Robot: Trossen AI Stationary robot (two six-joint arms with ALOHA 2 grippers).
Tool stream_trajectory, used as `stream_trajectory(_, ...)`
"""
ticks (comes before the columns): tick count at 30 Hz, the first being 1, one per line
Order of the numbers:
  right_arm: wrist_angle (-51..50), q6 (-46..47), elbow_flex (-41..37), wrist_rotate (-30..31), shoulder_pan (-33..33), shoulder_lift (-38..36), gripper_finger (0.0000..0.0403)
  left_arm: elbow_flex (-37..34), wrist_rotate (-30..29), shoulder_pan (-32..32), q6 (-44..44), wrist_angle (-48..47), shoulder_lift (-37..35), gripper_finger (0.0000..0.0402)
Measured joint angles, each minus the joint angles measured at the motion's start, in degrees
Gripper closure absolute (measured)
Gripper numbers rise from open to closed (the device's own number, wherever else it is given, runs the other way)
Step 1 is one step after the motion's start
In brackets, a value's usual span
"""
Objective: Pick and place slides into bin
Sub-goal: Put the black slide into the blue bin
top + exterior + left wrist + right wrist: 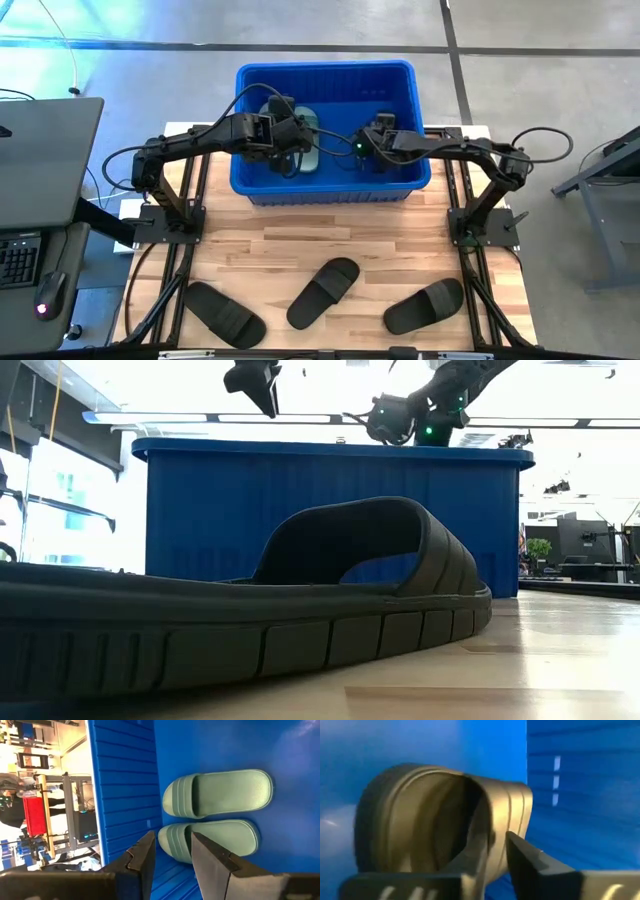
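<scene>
The blue bin (330, 185) stands at the table's far middle. Both grippers are over it. My left gripper (172, 841) is open and empty above two green slides (220, 792) (215, 837), which lie side by side, soles down, on the bin's floor. My right gripper (496, 844) is shut on a black slide (420, 815) inside the bin's right half. In the high view the left gripper (288, 132) and right gripper (375, 140) face each other. Three black slides (225, 315) (322, 292) (425, 305) lie sole down on the table's near part. My right gripper pinches the black slide's ribbed strap (512, 807) at its edge, with one finger on the inner side under the strap and one on the outer side. The slide is tilted on its side inside the bin. Whether it touches the bin's floor does not show.
The bin's rim (330, 450) lies just below the left gripper in the low view. A black slide (350, 560) fills the low view's foreground. A desk with a laptop (40, 160) stands left of the table. Bare wood lies between the bin and the near slides.
</scene>
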Motion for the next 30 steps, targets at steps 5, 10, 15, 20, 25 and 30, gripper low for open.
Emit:
stream_trajectory(5, -3.07, 5.2, 0.0, -1.52, -0.59, 0.0, 0.027, 0.02, 0.02, 0.0, -0.09, 0.0, 0.0, 0.0291)
stream_trajectory(10, -2.96, 8.98, 0.02, -3.48, 0.32, 0.0, 0.0217, 0.02, 1.18, 0.0, -0.11, 0.0, 0.0, 0.0291)
stream_trajectory(15, -2.95, 8.27, 1.08, -0.34, 4.15, 0.0, 0.0197, 0.02, 8.82, -0.03, -0.08, -0.26, 0.02, 0.0291)
stream_trajectory(20, -7.2, 8.02, 5.05, 6.36, 8.76, 0.0, 0.0205, 0.02, 18.11, -2.21, -0.08, -3.52, 0.02, 0.0291)
stream_trajectory(25, -15.9, 11.93, 12.03, 8.23, 14.11, 0.0, 0.0221, 0.02, 23.78, -8.29, -0.53, -5.92, 0.04, 0.0291)
stream_trajectory(30, -23.71, 16.56, 20.05, 8.03, 20.52, -0.02, 0.0234, 0.02, 24.26, -16.66, -3.3, -6.23, 0.04, 0.0291)
